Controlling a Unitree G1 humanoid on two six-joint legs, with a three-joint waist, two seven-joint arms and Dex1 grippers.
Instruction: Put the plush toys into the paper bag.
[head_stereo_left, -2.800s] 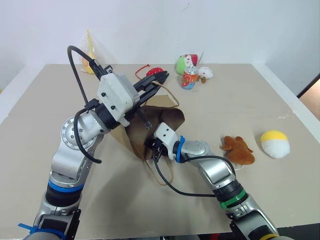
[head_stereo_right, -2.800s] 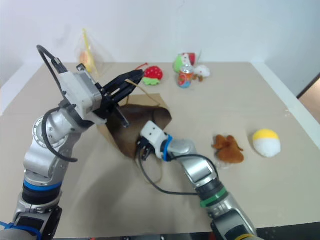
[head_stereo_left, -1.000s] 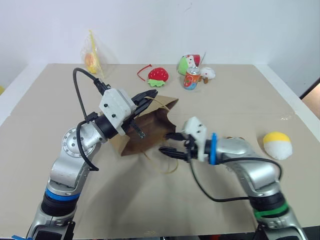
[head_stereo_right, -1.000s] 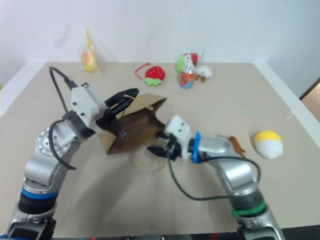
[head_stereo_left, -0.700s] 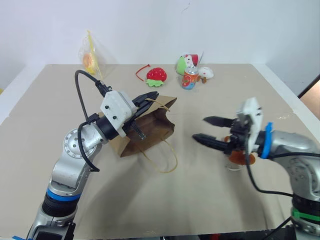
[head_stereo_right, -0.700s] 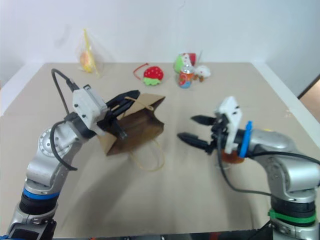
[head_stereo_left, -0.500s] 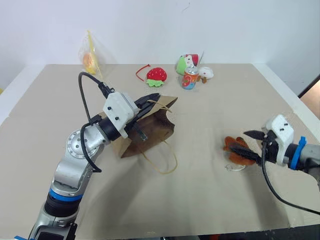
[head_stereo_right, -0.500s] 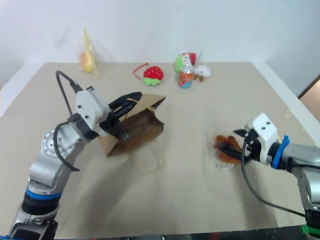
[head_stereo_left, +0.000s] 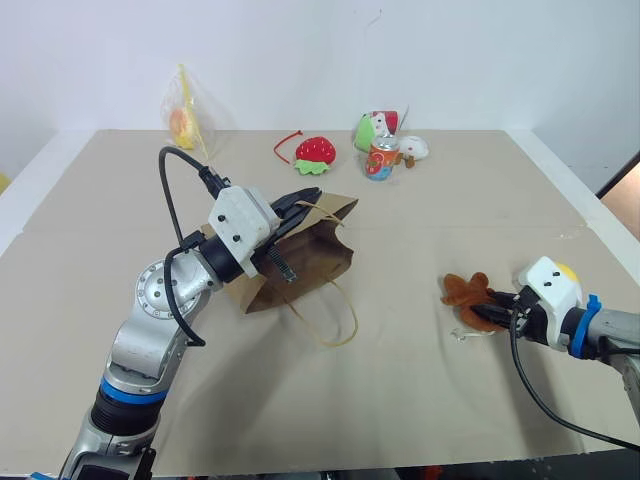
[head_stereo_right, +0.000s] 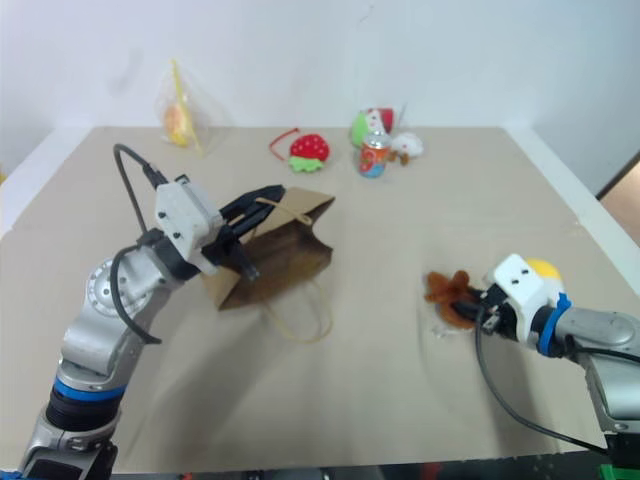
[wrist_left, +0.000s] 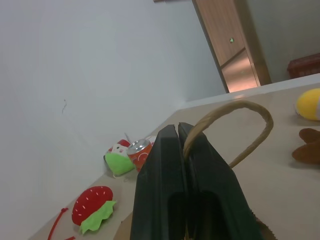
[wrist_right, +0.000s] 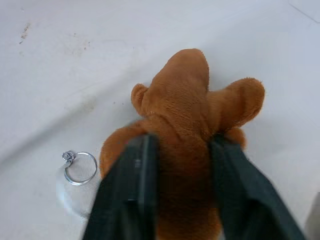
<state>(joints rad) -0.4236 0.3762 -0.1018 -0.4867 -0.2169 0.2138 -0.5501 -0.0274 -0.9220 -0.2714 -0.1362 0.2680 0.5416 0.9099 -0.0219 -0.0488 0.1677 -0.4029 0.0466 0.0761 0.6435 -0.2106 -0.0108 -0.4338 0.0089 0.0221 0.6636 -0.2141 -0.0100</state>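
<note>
Brown plush toy pinched in right gripper fingers; left gripper (fingers clamped) holds paper bag handle; next lift, carry over.

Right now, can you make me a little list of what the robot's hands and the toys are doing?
left tool: shut on the paper bag's cord handle, holding the bag's top up off the table
right tool: fingers closed on both sides of the brown plush toy, which lies on the table
white and yellow plush toy: on the table, just behind the right tool
key ring: on the table beside the brown plush toy
strawberry toy: at the far side of the table, near a drink can
</note>
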